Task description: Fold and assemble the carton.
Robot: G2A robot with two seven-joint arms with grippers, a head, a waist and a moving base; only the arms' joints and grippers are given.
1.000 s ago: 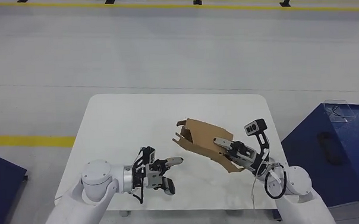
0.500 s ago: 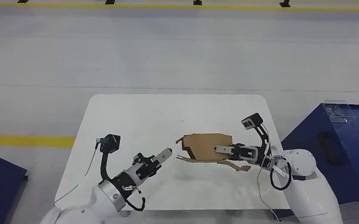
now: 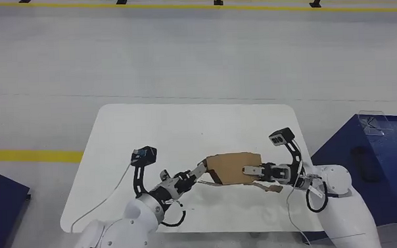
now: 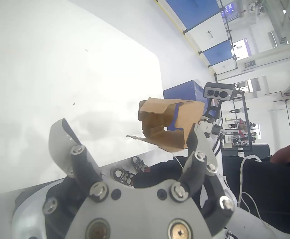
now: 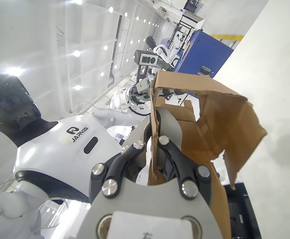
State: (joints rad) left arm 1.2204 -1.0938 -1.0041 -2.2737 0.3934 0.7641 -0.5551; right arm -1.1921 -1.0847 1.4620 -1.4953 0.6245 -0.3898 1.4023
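Carton [image 3: 231,167] in right pincer [image 3: 251,169], above table [image 3: 185,124]

The carton [image 3: 233,167] is plain brown corrugated cardboard, matt, with rough, frayed cut edges. The table [image 3: 185,131] is white and smooth with a soft sheen. The left gripper [image 4: 126,130] has pale grey, satin-finished fingers [image 4: 59,135], matt black links and shiny metal screw heads on a brushed grey plate; the right gripper [image 5: 156,129] looks the same. At the right edge of the top view, a blue cabinet [image 3: 385,183] looks smooth and painted.
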